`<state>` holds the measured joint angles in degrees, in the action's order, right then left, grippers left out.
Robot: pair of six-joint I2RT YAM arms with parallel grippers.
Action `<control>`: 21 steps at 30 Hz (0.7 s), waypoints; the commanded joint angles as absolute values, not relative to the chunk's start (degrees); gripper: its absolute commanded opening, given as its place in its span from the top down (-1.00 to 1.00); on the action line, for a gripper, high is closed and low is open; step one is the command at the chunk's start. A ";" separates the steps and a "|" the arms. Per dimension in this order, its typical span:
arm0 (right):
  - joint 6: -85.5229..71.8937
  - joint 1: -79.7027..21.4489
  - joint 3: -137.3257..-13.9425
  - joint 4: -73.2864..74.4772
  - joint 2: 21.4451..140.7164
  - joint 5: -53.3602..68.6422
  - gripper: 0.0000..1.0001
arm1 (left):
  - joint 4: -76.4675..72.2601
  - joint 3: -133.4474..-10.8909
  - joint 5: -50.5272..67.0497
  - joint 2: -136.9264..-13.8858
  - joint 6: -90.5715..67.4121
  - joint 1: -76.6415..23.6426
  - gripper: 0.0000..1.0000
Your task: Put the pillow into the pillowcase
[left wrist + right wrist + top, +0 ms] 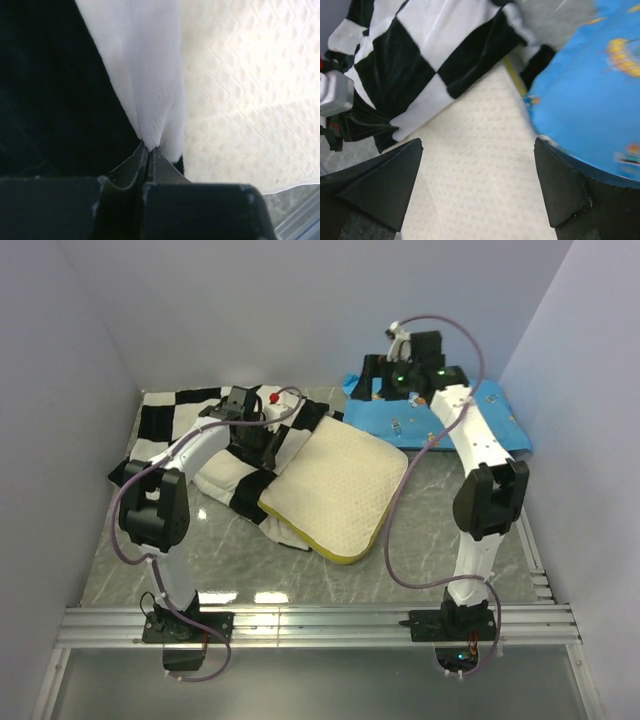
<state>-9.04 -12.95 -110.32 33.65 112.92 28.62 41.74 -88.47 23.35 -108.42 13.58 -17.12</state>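
Two arms reach over the bench [440, 530]. L tool [262, 445] sits low on the pillowcase [180, 415] near its right end, just beside the pillow [335, 485]. L wrist cam: L tool [149, 150] is pressed together, pinching a fold of white plush from the pillowcase [145, 75]. A black square sits left of the fold, and the dotted cream pillow [250, 100] is right of it, close by. Pillow lies flat at bench centre, most of its top bare, w/ olive piping showing along the near edge. Checkered fabric bunches along its left and far edges, some under the left edge; can't tell whether any of the pillow is inside the opening. Rest of the pillowcase spreads rumpled toward the far left corner of the bench. R tool [375, 375] hangs in the air at the back, above the left end of the blue cartoon-print pillow [490, 415], touching nothing. R wrist cam: R tool [475, 185] is spread wide w/ nothing gripped. Below it, pillow [480, 165] in the middle, pillowcase [420, 55] upper left, blue cartoon-print pillow [590, 100] on the right
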 commanded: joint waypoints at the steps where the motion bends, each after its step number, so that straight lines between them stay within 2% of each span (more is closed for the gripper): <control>1: -0.44 -8.53 -115.06 50.86 109.44 27.59 -1.00 | 36.14 -83.52 28.47 -104.07 6.79 -17.67 0.99; 4: 3.07 -5.89 -97.53 53.70 99.87 29.61 -1.00 | 34.19 -80.52 28.48 -102.75 3.01 -17.67 0.99; 5: 3.51 -5.28 -87.81 54.14 95.67 29.79 -1.00 | 33.15 -79.99 28.22 -102.40 2.29 -17.67 0.99; 7: 4.66 -5.18 -75.75 54.67 92.74 31.45 -1.00 | 31.74 -78.06 27.86 -101.69 0.45 -17.67 0.99; 11: 6.24 -5.27 -60.16 47.40 88.69 42.61 -1.00 | 30.23 -76.20 28.73 -100.46 -2.02 -17.67 0.99; 14: 4.40 -6.76 -56.70 41.42 91.04 47.79 -1.00 | 30.15 -74.62 30.93 -99.24 -1.32 -17.67 0.99; 19: -8.59 -11.67 -55.73 28.68 95.88 55.98 -0.99 | 31.02 -71.90 39.80 -98.26 -0.79 -18.28 0.99; 20: -12.96 -12.91 -55.11 22.04 96.24 55.81 -0.90 | 31.03 -71.72 40.95 -98.70 -1.05 -18.98 0.98; 21: -14.83 -14.22 -54.41 18.93 96.24 55.55 -0.50 | 30.94 -71.54 41.83 -98.88 -1.23 -20.03 0.98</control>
<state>-5.26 -10.79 -54.98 34.59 96.05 49.32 30.68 -72.60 31.83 -100.38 0.36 -17.30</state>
